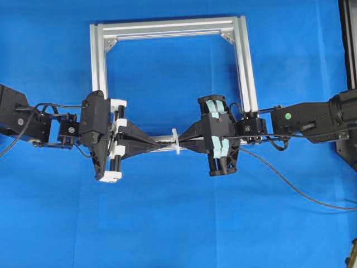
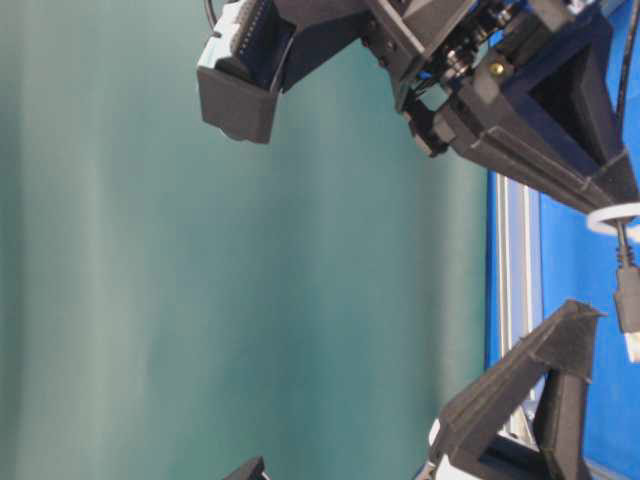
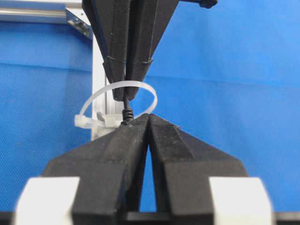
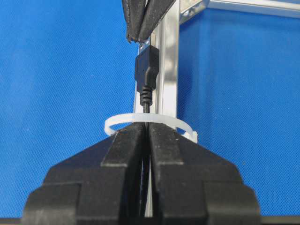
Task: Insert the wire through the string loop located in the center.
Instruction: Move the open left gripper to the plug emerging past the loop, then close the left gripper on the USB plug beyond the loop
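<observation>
A blue cloth covers the bench (image 1: 167, 223), where a square silver aluminium frame (image 1: 98, 50) lies flat and two black robot arms meet at its near rail. At the middle of that rail stands the string loop (image 1: 176, 142), a small white ring. The wire (image 4: 146, 101) runs through it: the right gripper (image 4: 147, 129) has its fingers clenched on the thin black cable just short of the ring, and the dark plug (image 4: 147, 70) sits on the far side. There the left gripper (image 3: 148, 121) reaches the plug's tip; its fingers are almost together, but whether they grip it cannot be told. The rest of the cable trails off right across the cloth. No lettering or brand marks can be read anywhere.
</observation>
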You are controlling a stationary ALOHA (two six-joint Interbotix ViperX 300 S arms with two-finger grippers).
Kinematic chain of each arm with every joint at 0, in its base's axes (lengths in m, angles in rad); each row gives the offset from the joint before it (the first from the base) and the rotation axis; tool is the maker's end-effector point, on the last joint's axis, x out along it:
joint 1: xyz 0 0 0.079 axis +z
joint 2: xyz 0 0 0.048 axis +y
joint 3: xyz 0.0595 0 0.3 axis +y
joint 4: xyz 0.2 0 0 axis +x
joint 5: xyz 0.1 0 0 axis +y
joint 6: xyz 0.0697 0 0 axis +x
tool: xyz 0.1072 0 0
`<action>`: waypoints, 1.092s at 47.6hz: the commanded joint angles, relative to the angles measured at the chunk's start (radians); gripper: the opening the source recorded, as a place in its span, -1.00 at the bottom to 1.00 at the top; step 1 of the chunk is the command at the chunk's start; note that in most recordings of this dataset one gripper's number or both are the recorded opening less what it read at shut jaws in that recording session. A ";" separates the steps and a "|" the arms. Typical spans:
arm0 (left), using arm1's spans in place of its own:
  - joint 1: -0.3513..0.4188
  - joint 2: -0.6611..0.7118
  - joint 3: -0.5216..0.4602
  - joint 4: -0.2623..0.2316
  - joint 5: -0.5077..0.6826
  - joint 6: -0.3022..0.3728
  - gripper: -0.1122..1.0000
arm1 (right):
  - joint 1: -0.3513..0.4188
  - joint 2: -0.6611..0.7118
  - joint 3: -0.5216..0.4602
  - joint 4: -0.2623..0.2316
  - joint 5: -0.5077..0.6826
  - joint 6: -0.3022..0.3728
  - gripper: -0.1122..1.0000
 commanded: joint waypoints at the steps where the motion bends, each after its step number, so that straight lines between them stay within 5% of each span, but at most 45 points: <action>1: -0.003 -0.025 -0.014 0.002 -0.006 0.002 -0.61 | 0.002 -0.012 -0.015 0.002 -0.009 -0.002 -0.84; 11: -0.025 -0.018 -0.028 0.003 -0.005 0.000 0.50 | 0.002 -0.012 -0.015 0.000 -0.009 -0.002 -0.84; 16: -0.025 -0.017 -0.035 0.003 0.012 0.000 0.84 | 0.002 -0.012 -0.015 0.002 -0.009 -0.002 -0.84; 52: -0.023 0.055 -0.063 0.003 0.046 -0.006 0.84 | 0.002 -0.012 -0.015 0.000 -0.009 -0.005 -0.84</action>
